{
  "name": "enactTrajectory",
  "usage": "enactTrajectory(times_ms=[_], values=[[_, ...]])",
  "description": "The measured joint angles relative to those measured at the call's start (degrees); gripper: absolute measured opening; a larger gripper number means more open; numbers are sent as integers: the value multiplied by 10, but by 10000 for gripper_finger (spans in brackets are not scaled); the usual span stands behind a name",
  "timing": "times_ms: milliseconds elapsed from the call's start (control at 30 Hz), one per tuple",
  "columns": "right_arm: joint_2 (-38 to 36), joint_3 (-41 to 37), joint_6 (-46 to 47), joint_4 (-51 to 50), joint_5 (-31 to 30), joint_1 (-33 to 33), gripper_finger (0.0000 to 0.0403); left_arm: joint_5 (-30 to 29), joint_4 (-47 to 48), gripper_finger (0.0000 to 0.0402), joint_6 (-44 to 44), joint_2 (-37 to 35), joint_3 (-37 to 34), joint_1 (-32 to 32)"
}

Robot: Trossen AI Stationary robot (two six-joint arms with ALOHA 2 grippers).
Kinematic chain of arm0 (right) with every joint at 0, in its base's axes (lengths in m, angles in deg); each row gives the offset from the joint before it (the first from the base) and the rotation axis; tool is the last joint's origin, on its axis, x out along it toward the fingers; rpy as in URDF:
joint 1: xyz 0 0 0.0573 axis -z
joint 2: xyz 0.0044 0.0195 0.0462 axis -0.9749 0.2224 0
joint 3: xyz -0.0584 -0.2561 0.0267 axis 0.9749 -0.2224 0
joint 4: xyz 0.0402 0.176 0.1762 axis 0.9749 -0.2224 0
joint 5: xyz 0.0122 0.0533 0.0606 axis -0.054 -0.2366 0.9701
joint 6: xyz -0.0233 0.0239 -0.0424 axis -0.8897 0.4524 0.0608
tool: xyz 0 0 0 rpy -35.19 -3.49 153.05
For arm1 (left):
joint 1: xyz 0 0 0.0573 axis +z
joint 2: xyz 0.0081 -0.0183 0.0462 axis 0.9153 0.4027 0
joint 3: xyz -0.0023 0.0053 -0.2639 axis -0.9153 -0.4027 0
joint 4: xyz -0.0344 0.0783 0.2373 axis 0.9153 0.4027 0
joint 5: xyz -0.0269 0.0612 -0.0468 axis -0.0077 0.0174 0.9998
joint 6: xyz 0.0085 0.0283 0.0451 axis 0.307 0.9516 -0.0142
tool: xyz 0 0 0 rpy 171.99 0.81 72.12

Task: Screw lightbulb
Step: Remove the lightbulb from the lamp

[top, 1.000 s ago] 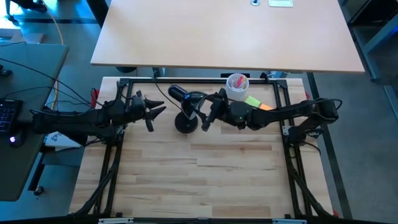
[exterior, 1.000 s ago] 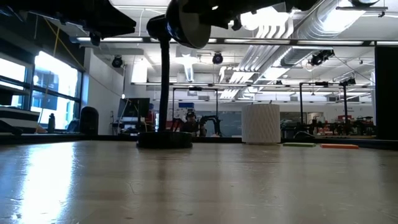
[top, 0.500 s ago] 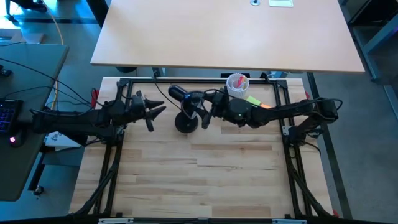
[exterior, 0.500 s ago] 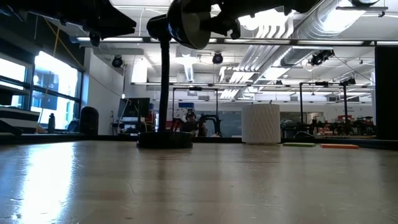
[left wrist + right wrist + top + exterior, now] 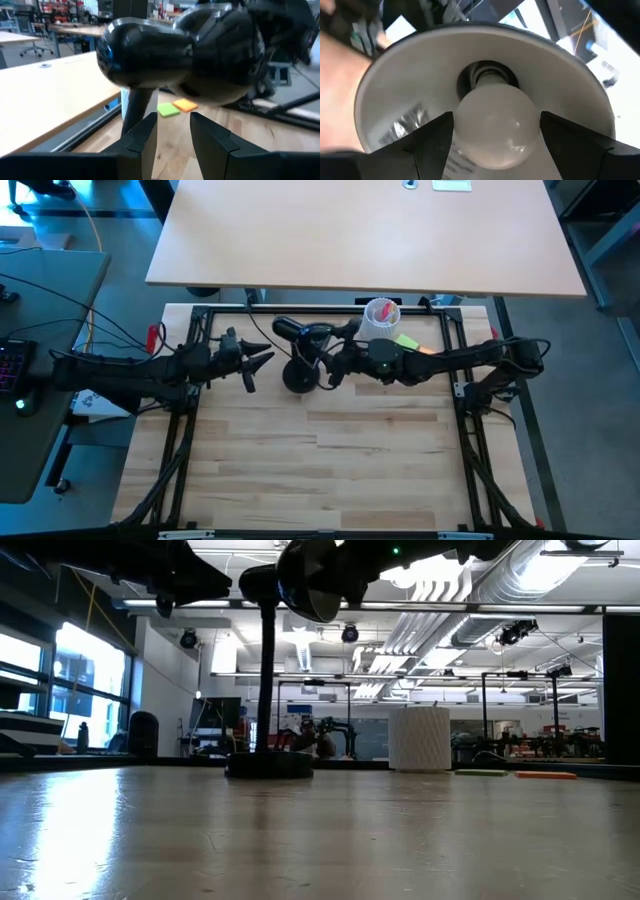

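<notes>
The black desk lamp stands on its round base at the table's far middle. Its cone shade opens toward the table's right. The white lightbulb sits inside the shade with its screw base in the socket. My right gripper is at the shade's mouth and is shut on the bulb. My left gripper is open and empty, just left of the lamp. In the left wrist view the closed back of the shade looms right in front of that gripper's fingers. My right gripper pinches the bulb's round glass by two opposite sides between its two fingers. The fingers come level from the table's right and reach into the shade's open mouth. The bulb is clear of the table, with its base end in the socket.
A white ribbed cup stands at the far edge, right of the lamp. A green sticky note and an orange one lie beside it under my right arm. The near half of the wooden table is bare wood.
My right gripper has turned about its length, staying at the shade's mouth. My left gripper has gone toward the table's right, closer to the lamp, and has stayed open.
</notes>
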State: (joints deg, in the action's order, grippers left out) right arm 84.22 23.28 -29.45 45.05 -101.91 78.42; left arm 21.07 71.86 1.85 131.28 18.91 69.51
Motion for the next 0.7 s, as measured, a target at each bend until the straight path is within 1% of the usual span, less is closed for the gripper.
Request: enactTrajectory(times_ms=[100,167,200,300,433,600,700], values=[[0,0,-78,0,-18,-9,296,7,-5,110,-6,-3,0,5],[0,0,-89,0,-28,-17,296,21,-4,110,-14,-6,0,10],[0,0,-77,0,-32,-21,296,25,-2,110,-13,-8,0,12],[-4,0,3,-3,-33,-33,296,27,11,110,2,-8,0,16],[-25,0,104,-34,-50,-48,296,10,28,110,40,5,0,16],[-63,0,226,-101,-43,-56,296,-26,40,110,123,57,0,16],[-71,0,300,-147,-35,-58,296,-68,29,110,146,97,0,17]])
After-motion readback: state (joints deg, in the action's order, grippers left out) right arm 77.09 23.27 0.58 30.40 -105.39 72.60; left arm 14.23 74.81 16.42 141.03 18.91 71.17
